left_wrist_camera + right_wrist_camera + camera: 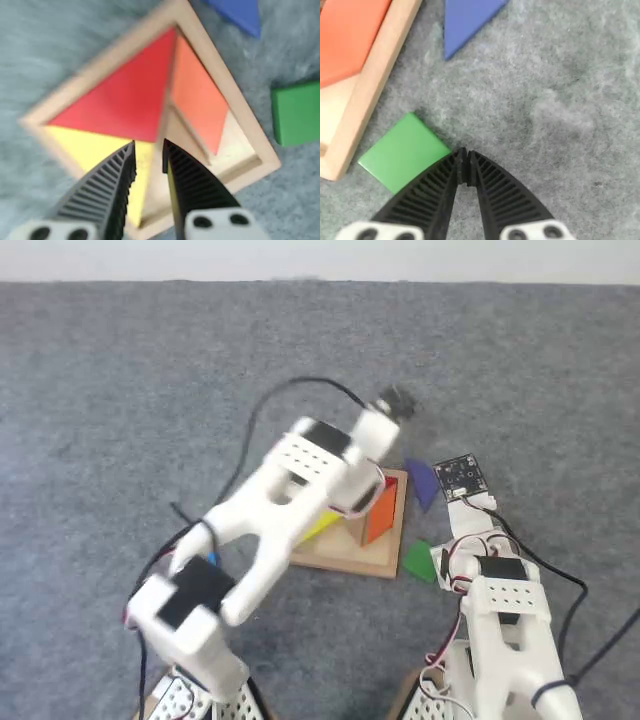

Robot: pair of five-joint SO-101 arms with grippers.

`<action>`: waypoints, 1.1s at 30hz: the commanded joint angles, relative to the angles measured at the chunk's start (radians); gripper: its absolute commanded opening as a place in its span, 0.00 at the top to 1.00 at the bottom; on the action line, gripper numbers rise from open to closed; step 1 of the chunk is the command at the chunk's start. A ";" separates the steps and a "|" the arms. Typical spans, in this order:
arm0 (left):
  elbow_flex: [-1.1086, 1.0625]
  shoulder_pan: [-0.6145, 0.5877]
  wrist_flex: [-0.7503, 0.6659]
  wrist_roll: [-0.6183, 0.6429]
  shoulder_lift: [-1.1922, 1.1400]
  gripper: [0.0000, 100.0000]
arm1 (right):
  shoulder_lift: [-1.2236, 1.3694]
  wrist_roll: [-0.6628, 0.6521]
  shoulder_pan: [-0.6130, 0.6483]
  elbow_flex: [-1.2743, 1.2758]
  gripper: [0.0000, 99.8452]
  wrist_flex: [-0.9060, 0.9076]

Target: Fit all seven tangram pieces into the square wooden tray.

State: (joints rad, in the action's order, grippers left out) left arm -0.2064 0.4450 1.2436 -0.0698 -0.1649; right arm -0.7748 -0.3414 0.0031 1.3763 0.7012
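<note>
1. Tray sits about mid-worktop, nearer the arm-side edge than the far edge, slightly toward the right edge.
2. Three pieces lie inside the tray: a red triangle, an orange piece and a yellow piece. Red meets orange along one edge and yellow along another. Bare wood shows in the tray beside orange.
3. In the high view, orange and yellow show past the left arm, which crosses over the tray.
4. Left tool hangs over the tray, above the line where yellow meets bare wood. Its fingers are a narrow gap apart with nothing between them.
5. Blue piece lies on the worktop just off the tray's right side, toward the far edge. It is clear of the rim.
6. Green square lies on the worktop just beside the tray's near-right corner. It is clear of the rim.
7. Right tool is over bare worktop at the edge of green, with blue further out. Its fingers are pressed together and hold nothing. Contact with green: can't tell.
8. Right arm stands at the near edge, right of the tray.
</note>
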 commanded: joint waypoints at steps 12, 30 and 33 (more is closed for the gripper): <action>-0.088 -0.686 0.259 -0.239 0.362 0.91 | -0.027 -0.014 0.007 -0.009 0.99 -0.012; -0.493 -0.595 -0.250 0.190 0.351 0.80 | -0.015 0.124 0.054 -0.371 0.98 0.358; -0.553 -0.600 -0.327 0.157 0.361 0.80 | -0.013 0.276 0.159 -0.411 0.90 0.367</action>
State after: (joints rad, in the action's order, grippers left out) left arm -0.7419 -0.1626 0.9920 0.0974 0.1465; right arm -0.7748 -0.1910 0.0736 1.0572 1.0541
